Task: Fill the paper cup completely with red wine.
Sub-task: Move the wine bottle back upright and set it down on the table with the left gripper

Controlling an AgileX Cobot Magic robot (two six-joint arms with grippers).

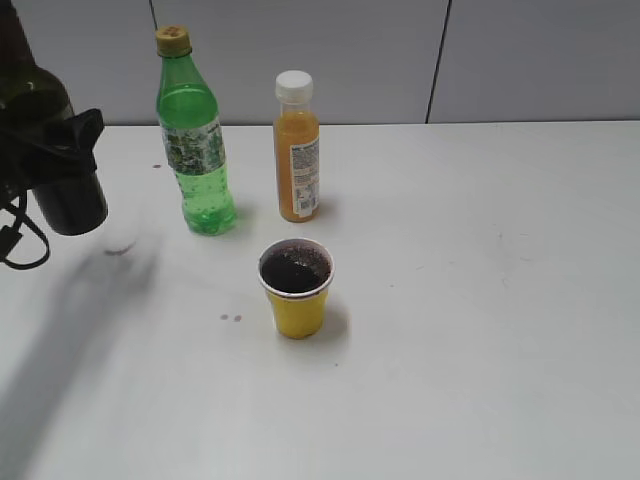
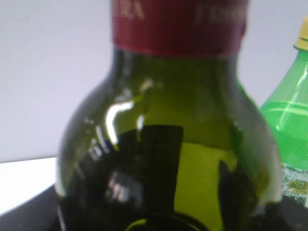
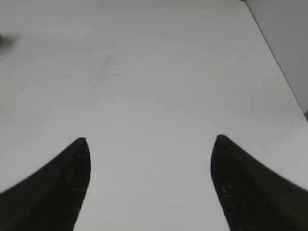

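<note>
- Jaws on the left gripper [image 1: 60, 150] are clamped around the body of the wine bottle [image 1: 45, 140], holding it upright at the far left edge of the exterior view, its base clear of the surface [image 1: 480, 330].
- Left wrist view is filled with that bottle: dark green glass shoulder [image 2: 168, 144], a red foil band [image 2: 178, 24] round the neck above it, dark liquid low in the body.
- A black cable loops down below the left gripper, hanging beside the bottle's lower end.
- Jaws on the right gripper [image 3: 149, 178] are spread wide apart with nothing between them, only bare white surface under them in the right wrist view; two dark fingertips [image 3: 57, 183] frame the bottom of that picture.
- Moving out to the centre: the paper cup [image 1: 297, 290], yellow with a white rim, stands upright, well apart from the held bottle.
- Red wine [image 1: 295, 268] sits dark in the cup, close up under the rim, with a few bubbles on top.
- Behind the cup, the orange juice bottle [image 1: 297, 150] with its white cap stands upright.
- Just left of it, the green soda bottle [image 1: 193, 140] with a yellow cap, also upright; its edge shows at the right of the left wrist view too.
- A couple of small dark drops [image 1: 232, 318] lie on the surface left of the cup.
</note>
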